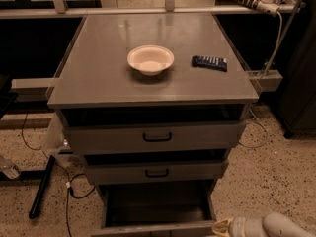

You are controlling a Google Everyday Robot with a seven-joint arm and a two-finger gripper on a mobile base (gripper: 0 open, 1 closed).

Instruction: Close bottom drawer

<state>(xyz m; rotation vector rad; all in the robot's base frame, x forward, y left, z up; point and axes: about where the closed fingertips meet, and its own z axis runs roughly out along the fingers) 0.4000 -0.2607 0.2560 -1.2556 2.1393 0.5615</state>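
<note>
The bottom drawer (158, 206) stands open; the gripper (223, 226) sits just right of its front, shut; we should push squarely, near centre.

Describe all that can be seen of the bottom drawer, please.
The bottom drawer is grey metal and is pulled far out at the foot of the cabinet. Its inside is dark, and nothing shows in it. Only the top edge of its front is in view; the handle is cut off below. The claw, pale and yellowish, sits low at the right end of that front. Whether it touches the drawer cannot be told.
</note>
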